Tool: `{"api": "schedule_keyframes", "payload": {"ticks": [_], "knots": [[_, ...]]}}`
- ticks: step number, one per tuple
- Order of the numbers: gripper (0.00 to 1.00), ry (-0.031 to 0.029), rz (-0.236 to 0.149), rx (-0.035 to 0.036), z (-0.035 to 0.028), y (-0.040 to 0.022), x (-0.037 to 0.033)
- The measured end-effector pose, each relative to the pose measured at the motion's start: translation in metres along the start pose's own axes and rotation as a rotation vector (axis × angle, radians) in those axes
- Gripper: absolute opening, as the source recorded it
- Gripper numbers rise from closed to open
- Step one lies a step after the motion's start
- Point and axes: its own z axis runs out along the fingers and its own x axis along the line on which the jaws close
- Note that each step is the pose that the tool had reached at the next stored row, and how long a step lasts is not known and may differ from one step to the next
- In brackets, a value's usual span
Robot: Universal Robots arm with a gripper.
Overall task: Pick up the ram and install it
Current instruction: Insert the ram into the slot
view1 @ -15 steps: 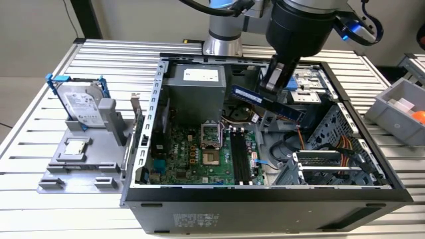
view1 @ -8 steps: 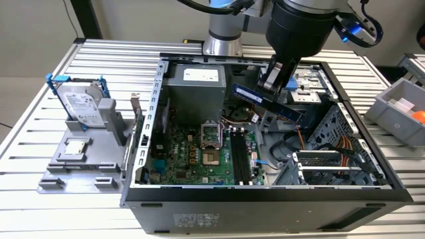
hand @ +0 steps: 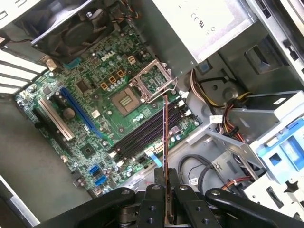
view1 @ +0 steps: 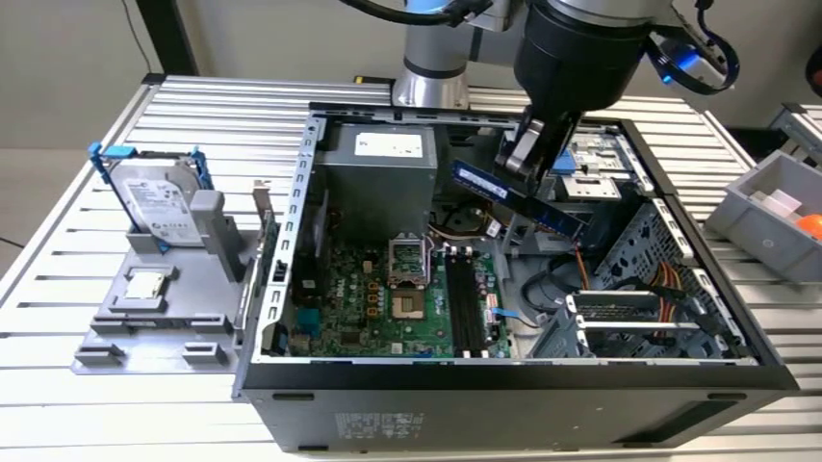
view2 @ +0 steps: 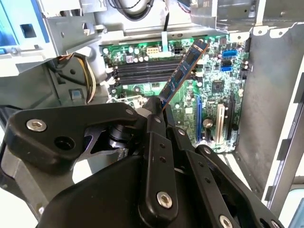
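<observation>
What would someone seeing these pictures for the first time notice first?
The black gripper, shut on the ram, holds it tilted above the open computer case. Below it lies the green motherboard with its empty black memory slots. On the exterior view's left, a hard drive in a blue frame stands upright on a grey stand.

In the second wrist view, the near end of the long, thin dark-blue circuit-board ram [view2: 183,72] is hidden where the black metal gripper [view2: 159,110] clamps it. In the exterior view, the top edge cuts off the dark robot arm [view1: 578,48]. The edge at the exterior view's right cuts off the grey plastic bin [view1: 768,207].
</observation>
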Motion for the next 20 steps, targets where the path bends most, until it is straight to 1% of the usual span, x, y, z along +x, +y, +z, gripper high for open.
{"api": "schedule_keyframes", "payload": {"ticks": [20], "knots": [[0.00,-0.0013,0.106,0.0047,0.0010,0.0000,0.0000]]}}
